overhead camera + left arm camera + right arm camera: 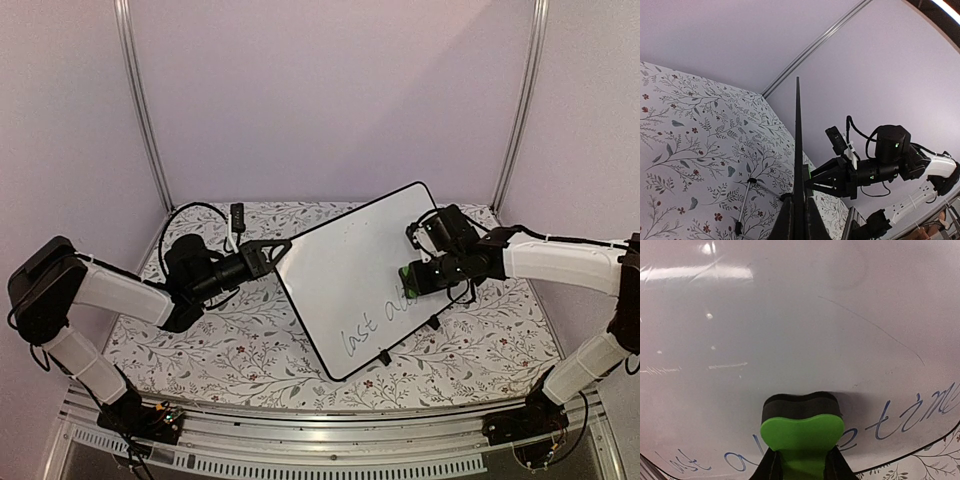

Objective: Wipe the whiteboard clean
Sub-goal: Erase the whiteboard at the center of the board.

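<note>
The whiteboard (345,275) is white with a thin black rim and is held tilted up off the table. Blue handwriting runs along its near right edge (920,412). My left gripper (270,250) is shut on the board's left edge, which shows edge-on in the left wrist view (798,165). My right gripper (412,280) is shut on a green eraser (802,432) with a black felt pad, and the pad is pressed on the board just above the writing. The eraser also shows in the top view (406,279).
The table (220,350) has a floral cloth. A black cable and a small black device (238,213) are mounted on my left gripper. The board's wire stand with black clip feet (747,200) hangs behind it. Lilac walls close in the cell.
</note>
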Robot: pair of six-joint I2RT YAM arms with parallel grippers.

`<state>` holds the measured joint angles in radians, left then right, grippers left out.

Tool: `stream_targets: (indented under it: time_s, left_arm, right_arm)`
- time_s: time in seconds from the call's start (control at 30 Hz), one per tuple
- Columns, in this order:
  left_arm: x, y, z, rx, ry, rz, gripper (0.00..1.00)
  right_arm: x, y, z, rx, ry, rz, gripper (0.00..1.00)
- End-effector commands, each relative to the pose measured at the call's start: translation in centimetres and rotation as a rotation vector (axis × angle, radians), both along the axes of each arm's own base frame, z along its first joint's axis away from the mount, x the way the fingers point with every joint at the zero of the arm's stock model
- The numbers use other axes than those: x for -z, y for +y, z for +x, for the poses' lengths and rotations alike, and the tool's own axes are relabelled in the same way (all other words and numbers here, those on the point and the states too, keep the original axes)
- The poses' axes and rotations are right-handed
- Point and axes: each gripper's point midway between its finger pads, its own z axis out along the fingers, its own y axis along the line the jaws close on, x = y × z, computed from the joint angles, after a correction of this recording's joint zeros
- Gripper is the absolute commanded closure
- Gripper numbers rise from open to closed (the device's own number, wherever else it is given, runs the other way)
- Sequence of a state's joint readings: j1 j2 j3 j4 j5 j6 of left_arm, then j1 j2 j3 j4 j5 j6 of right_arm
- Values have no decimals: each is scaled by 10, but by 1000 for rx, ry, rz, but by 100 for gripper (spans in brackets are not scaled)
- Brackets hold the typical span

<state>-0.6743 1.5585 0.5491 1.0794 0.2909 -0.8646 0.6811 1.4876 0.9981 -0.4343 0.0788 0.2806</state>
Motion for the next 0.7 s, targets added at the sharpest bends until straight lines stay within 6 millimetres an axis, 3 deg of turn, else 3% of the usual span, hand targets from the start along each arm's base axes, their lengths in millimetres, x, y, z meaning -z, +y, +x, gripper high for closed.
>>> stream_targets:
  time_s: [0.0,0.3,0.5,0.67]
  left_arm:
    - [16,-21,-18,105,8,52,100]
    - [14,-21,-18,104,6,51,100]
    - [16,-20,-17,99,13,52,100]
    - [15,-17,-13,72,27,62,100]
  right_arm:
    - [19,-8,-19,-3,83,-38,100]
    - [23,-9,-26,-7,104,-57,100]
    - [-4,4,-25,-42,33,-64,100]
    - [-34,40,-37,-136,-64,-108,100]
